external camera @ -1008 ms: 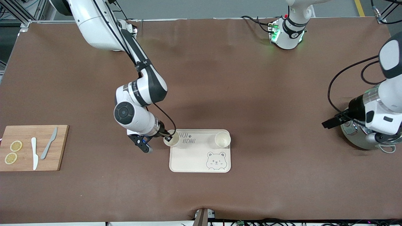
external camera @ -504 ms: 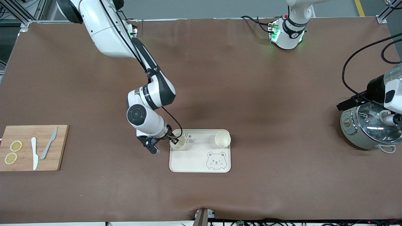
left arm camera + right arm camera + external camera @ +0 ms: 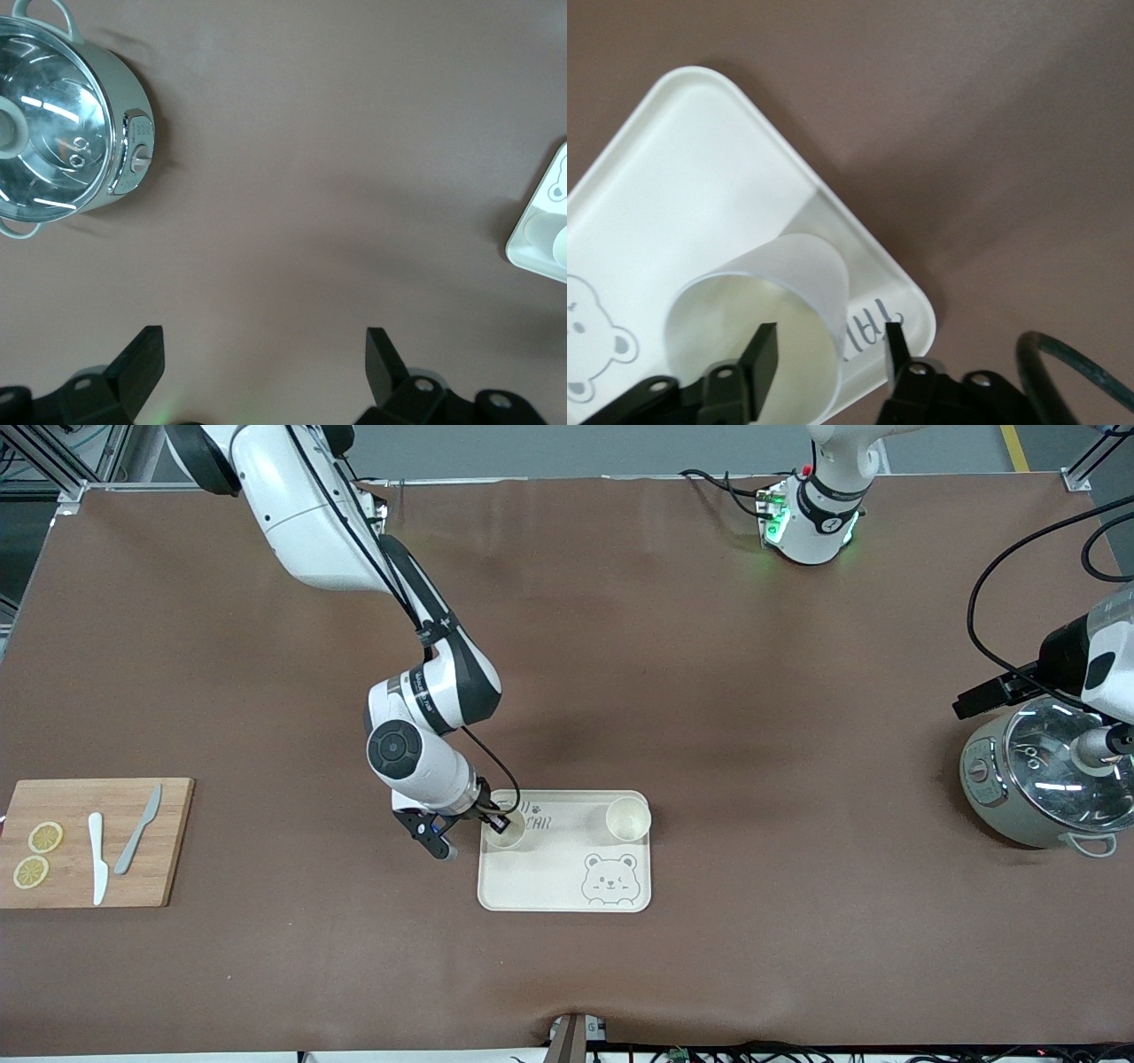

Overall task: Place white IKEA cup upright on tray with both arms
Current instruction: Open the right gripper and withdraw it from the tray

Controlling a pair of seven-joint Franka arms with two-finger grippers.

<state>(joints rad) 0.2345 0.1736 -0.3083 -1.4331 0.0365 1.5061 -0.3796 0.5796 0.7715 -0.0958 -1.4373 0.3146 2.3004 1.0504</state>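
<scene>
A white cup (image 3: pixel 505 829) stands upright on the cream tray (image 3: pixel 549 879), at the lettered corner toward the right arm's end. My right gripper (image 3: pixel 493 824) is open astride its rim: in the right wrist view one finger hangs inside the cup (image 3: pixel 799 270) and the other outside, over the tray's (image 3: pixel 682 159) lettering, with a gap to the wall. A second white cup (image 3: pixel 628 819) stands upright at the tray's corner toward the left arm's end. My left gripper (image 3: pixel 972 702) waits open over the table beside a pot, nothing between its fingers (image 3: pixel 142 354).
A steel pot with a glass lid (image 3: pixel 1036 788) sits at the left arm's end of the table. A wooden cutting board (image 3: pixel 75 872) with two knives and lemon slices lies at the right arm's end. The left wrist view shows the pot (image 3: pixel 53 133) and the tray's edge (image 3: pixel 532 239).
The right arm carried the cup further onto the tray and its jaws have opened off the cup's wall. The left arm lifted away from the pot's top.
</scene>
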